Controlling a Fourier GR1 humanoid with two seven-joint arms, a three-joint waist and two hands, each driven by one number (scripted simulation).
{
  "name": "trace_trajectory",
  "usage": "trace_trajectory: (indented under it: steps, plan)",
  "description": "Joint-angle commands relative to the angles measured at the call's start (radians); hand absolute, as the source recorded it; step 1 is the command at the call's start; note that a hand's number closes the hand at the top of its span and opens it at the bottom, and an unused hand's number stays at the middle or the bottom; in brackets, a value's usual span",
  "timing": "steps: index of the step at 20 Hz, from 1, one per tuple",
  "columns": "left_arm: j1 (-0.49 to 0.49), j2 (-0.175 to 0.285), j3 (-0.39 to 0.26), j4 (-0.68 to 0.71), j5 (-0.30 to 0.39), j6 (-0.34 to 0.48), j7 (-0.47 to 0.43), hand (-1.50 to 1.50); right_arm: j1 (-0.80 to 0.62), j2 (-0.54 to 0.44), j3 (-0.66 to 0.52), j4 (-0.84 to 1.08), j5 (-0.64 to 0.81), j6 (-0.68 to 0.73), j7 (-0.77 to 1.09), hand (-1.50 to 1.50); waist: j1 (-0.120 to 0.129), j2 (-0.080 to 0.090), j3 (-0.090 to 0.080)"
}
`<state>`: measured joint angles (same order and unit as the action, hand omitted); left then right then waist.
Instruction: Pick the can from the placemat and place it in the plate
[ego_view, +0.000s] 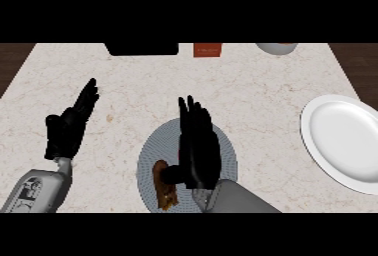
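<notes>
Head view, single frame.

- Right hand (196, 150) was over the round grey placemat (155, 147), with the forearm coming in from the lower edge. Its fingers were straight and close together, pointing away from the robot, and weren't curled round anything. The thumb stuck out to the left, at the can's upper end. I couldn't tell if it was actually touching.
- The can (162, 190), brownish, was on the lower-left part of the placemat, just left of the right hand's palm. It looked to be lying on its side rather than upright, and the hand partly hid it.
- The plate (343, 140), white, was at the worktop's right edge and cut off by the frame. It was well apart from the placemat and had nothing on it.
- Left hand (68, 130) was at the left side with fingers straight and up, holding nothing. It was resting above the bare marble worktop (258, 90), clear of the placemat.
- Along the far edge were a black object (142, 48), an orange box (207, 50) just to its right, and a pale round vessel (277, 47) further right. All three were cropped at the top.
</notes>
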<state>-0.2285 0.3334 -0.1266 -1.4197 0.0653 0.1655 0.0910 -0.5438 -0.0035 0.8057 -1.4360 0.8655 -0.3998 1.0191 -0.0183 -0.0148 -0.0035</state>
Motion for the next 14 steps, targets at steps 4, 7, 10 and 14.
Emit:
trace_trajectory:
  steps: [4, 7, 10, 14]
  plan:
    - [-0.007, 0.007, 0.023, 0.025, 0.012, -0.026, -0.024, 0.0, -0.093, 0.003, -0.031, -0.169, -0.104, 0.397, 0.333, -1.5, 0.006, 0.005, 0.001]
    - [-0.031, -0.023, -0.005, 0.001, -0.023, 0.013, 0.007, 0.0, -0.087, 0.003, -0.023, -0.207, -0.14, 0.457, 0.418, -1.5, 0.003, 0.003, 0.002]
    - [-0.069, -0.013, 0.013, -0.008, -0.002, -0.005, 0.064, 0.0, -0.099, 0.003, -0.092, -0.147, -0.172, 0.443, 0.388, -1.5, 0.013, 0.011, 0.003]
    - [-0.014, 0.006, 0.024, -0.007, -0.011, -0.03, 0.008, 0.0, -0.062, 0.003, -0.059, -0.174, -0.187, 0.452, 0.405, -1.5, 0.015, 0.01, 0.003]
